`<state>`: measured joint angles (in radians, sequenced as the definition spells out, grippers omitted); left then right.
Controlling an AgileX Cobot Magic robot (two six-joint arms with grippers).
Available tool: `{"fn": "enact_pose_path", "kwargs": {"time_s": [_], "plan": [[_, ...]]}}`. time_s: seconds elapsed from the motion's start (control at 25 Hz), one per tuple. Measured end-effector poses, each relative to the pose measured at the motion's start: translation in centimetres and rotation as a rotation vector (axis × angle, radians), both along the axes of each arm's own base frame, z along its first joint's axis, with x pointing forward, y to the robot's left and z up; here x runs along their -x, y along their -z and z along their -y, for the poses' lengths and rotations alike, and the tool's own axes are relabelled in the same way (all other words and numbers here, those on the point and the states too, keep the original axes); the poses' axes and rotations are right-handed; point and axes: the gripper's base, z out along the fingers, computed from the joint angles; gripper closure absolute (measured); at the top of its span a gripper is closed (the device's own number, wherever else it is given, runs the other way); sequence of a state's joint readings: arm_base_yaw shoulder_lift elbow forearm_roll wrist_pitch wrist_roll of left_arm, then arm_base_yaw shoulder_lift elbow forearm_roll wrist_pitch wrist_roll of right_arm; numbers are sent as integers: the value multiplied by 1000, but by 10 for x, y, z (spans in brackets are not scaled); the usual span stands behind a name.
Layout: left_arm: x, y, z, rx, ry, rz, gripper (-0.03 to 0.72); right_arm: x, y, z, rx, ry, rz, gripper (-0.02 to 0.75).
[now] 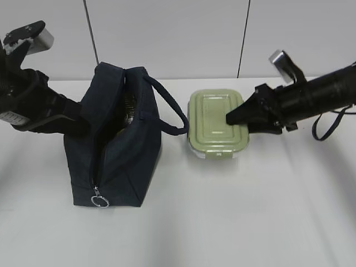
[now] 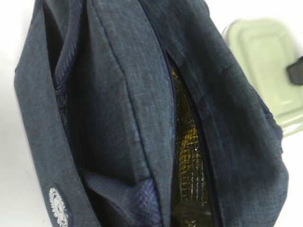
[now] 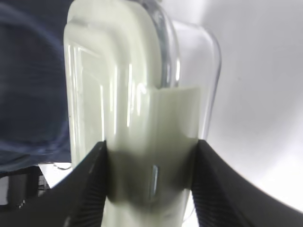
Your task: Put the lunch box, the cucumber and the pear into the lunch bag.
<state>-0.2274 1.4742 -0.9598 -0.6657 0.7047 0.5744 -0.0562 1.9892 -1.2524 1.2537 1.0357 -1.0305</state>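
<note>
The dark navy lunch bag (image 1: 117, 156) stands upright on the left with its top unzipped; silver-gold foil lining (image 2: 189, 156) shows through the slit. My left gripper (image 1: 76, 119) presses into the bag's left wall near the top, shut on the fabric, with its fingers mostly hidden. Just right of the bag's loop handle (image 1: 169, 108), the lunch box (image 1: 214, 119) with the sage-green lid is held up off the table. My right gripper (image 3: 149, 146) reaches in from the right, both fingers pressed against the lunch box (image 3: 118, 94) at its right side. The cucumber and the pear are out of view.
The white table (image 1: 250, 222) runs to a pale panelled wall at the back. The bag's metal zipper ring (image 1: 100, 200) hangs low on its front end. A dark cable loop (image 1: 328, 125) dangles under the right arm.
</note>
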Motion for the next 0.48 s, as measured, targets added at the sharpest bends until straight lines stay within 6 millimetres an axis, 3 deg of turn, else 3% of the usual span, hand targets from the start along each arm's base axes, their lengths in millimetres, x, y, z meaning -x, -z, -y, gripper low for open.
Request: {"fn": "enact_pose_path", "kwargs": {"time_s": [0.32, 0.4, 0.48], "plan": [[0, 0, 0, 0, 3, -3, 687, 3, -126, -8, -4, -38, 314, 369], [1, 0, 0, 0, 4, -5, 687, 3, -146, -20, 2, -56, 342, 369], [1, 0, 0, 0, 4, -5, 687, 5, -152, -42, 38, -99, 345, 369]]}}
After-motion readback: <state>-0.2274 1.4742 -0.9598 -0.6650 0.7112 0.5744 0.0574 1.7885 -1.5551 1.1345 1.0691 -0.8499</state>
